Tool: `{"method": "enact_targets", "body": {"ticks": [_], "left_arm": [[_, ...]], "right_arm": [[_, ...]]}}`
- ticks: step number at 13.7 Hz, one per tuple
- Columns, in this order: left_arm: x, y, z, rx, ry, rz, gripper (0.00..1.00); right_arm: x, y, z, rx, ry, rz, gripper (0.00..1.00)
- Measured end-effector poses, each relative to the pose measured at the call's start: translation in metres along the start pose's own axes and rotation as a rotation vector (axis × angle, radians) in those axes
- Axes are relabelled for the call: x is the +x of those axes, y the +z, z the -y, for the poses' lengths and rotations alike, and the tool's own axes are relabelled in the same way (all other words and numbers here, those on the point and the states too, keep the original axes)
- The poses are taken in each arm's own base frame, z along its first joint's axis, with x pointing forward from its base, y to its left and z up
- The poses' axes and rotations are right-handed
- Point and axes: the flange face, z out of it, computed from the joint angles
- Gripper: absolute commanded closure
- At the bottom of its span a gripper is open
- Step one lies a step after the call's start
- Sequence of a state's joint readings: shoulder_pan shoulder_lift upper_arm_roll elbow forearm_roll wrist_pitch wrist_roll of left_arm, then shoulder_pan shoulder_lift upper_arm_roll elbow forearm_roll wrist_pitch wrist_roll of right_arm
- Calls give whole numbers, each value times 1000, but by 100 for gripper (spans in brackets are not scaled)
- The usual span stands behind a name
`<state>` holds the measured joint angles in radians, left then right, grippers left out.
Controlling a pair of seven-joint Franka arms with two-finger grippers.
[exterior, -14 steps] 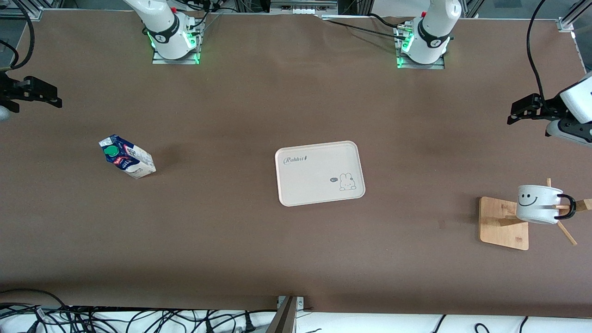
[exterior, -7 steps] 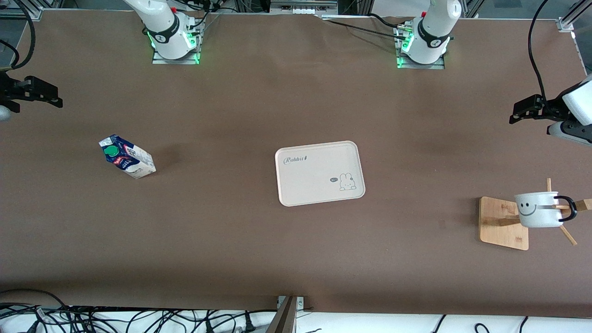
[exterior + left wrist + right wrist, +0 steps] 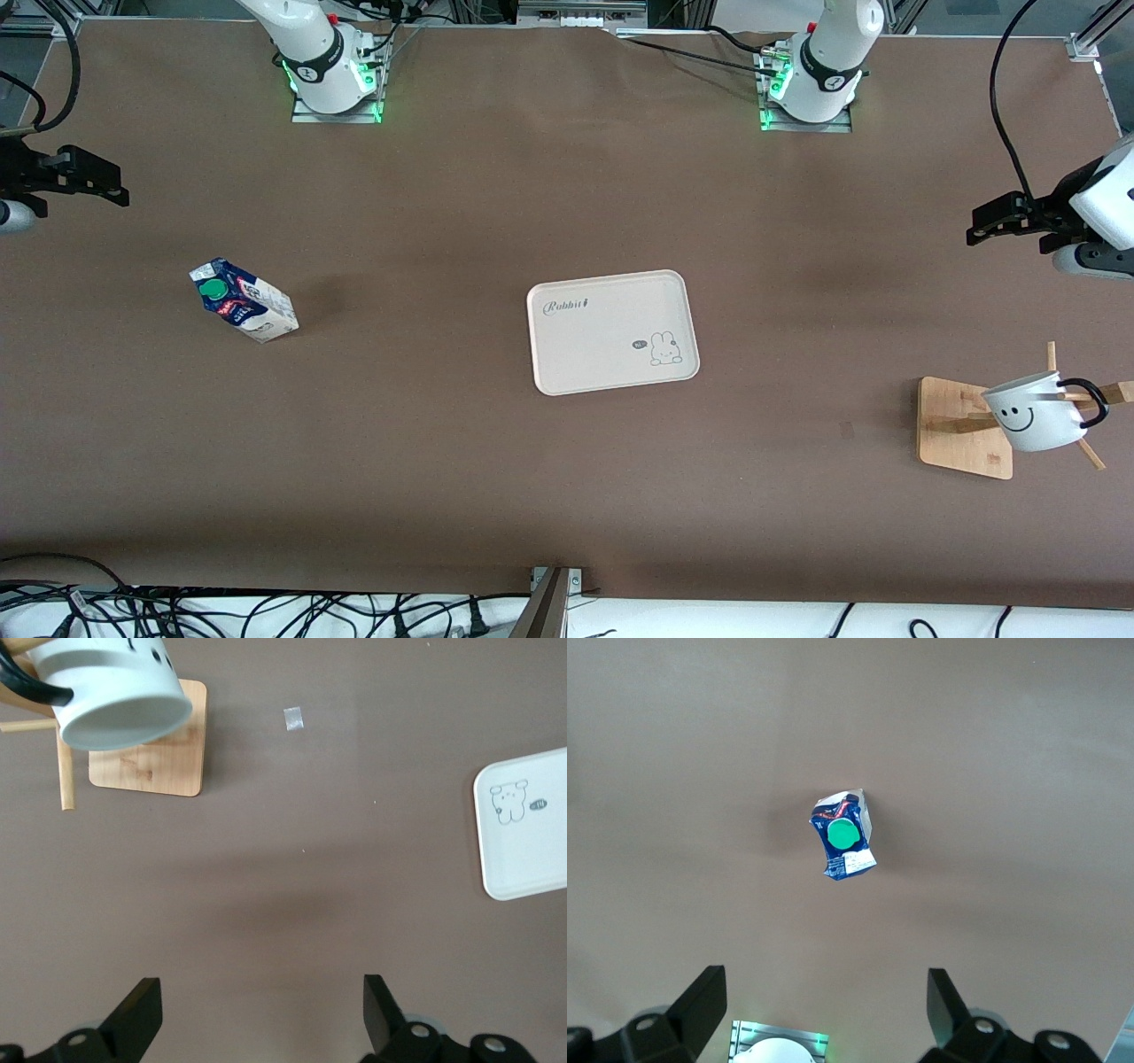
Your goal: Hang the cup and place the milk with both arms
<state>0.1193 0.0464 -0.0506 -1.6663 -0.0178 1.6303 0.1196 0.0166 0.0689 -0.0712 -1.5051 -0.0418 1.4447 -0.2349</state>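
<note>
The left end effector (image 3: pixel 983 223) hangs over bare tabletop (image 3: pixel 496 478) at the left arm's end, its fingers (image 3: pixel 142 1014) spread wide and holding nothing. It is well apart from the cup (image 3: pixel 1032 412), which hangs by its handle on a peg of the wooden rack (image 3: pixel 961 425), nearer the front camera than the end effector. That gap reads as a hand clear of a finished hang: the handle bears the load and nothing else touches the cup.

The right end effector (image 3: pixel 97 182) hovers over the right arm's end of the tabletop, likewise released and empty. Its wrist camera looks straight down on the milk (image 3: pixel 843 835), a fair sign that this arm is lined up above the carton for a pick. The milk stands on the tabletop, well apart from the tray (image 3: pixel 611 330) at the middle, which is probably where it belongs.

The cup is white with a thin black loop handle and a black smiley face on its side. It hangs tilted, its open mouth facing sideways. The milk (image 3: pixel 242 299) is a small gable-top carton with a dark blue printed top, a round green cap and white lower sides. Its top looks slightly crumpled, so it may give under a squeeze.
</note>
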Motion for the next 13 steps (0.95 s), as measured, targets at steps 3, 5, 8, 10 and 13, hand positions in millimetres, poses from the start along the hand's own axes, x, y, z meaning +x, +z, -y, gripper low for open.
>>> {"method": "enact_targets", "body": {"ticks": [3, 5, 8, 10, 13], "left_arm": [[4, -3, -10, 4, -22, -31, 0], [6, -4, -11, 4, -20, -42, 0], [8, -5, -11, 5, -21, -54, 0], [8, -6, -11, 5, -21, -54, 0], [7, -5, -11, 4, -21, -44, 0]], "right_arm": [[0, 0, 0, 0, 0, 1, 0], [0, 0, 0, 1, 1, 4, 0], [-1, 1, 0, 1, 1, 6, 0], [-1, 1, 0, 2, 0, 6, 0], [-1, 1, 0, 2, 1, 7, 0]]}}
